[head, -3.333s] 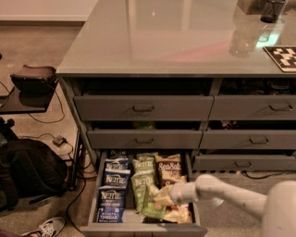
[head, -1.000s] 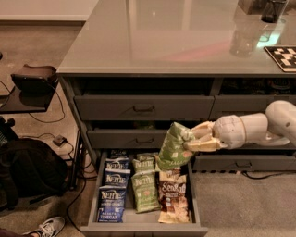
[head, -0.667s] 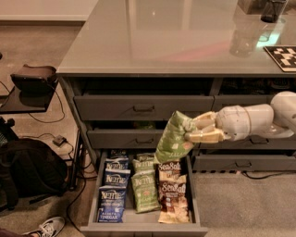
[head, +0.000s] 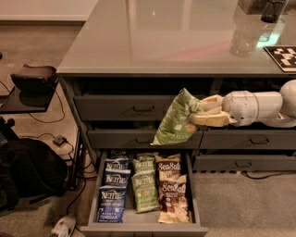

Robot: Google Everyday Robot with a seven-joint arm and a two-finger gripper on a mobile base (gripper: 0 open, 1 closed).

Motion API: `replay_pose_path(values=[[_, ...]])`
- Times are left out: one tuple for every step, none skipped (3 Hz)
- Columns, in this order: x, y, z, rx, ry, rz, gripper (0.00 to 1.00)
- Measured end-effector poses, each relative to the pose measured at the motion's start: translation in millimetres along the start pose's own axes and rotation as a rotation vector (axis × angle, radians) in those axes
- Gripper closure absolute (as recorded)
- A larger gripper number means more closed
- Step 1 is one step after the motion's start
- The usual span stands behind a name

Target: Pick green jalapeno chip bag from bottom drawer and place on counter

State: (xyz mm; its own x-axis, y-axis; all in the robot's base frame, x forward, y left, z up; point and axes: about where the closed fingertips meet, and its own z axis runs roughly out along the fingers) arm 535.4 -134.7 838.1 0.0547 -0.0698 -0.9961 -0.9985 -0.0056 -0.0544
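Observation:
My gripper (head: 198,111) is shut on the top right corner of the green jalapeno chip bag (head: 175,119). It holds the bag in the air in front of the upper drawer fronts, below the counter's front edge. The bag hangs down and to the left. The white arm (head: 259,109) reaches in from the right. The bottom drawer (head: 138,226) stands pulled open below. It holds dark blue Kettle bags (head: 112,196) on the left, green bags (head: 144,190) in the middle and Sea Salt bags (head: 171,190) on the right. The glossy grey counter (head: 175,37) spans the top.
Closed drawer fronts with bar handles (head: 143,109) are behind the bag. A clear glass (head: 243,39), a dark cup (head: 273,10) and a black-and-white marker tile (head: 283,58) stand on the counter's right. A small black side table (head: 27,92), a black backpack (head: 27,173) and cables are at left.
My gripper took the green bag out of the bottom drawer and has lifted it up and to the right, from drawer level to just under the counter's edge.

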Motion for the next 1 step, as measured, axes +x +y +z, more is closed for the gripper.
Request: replay_pose_path(values=[[0.0, 0.0, 0.0, 0.0, 0.0, 0.0, 1.0]])
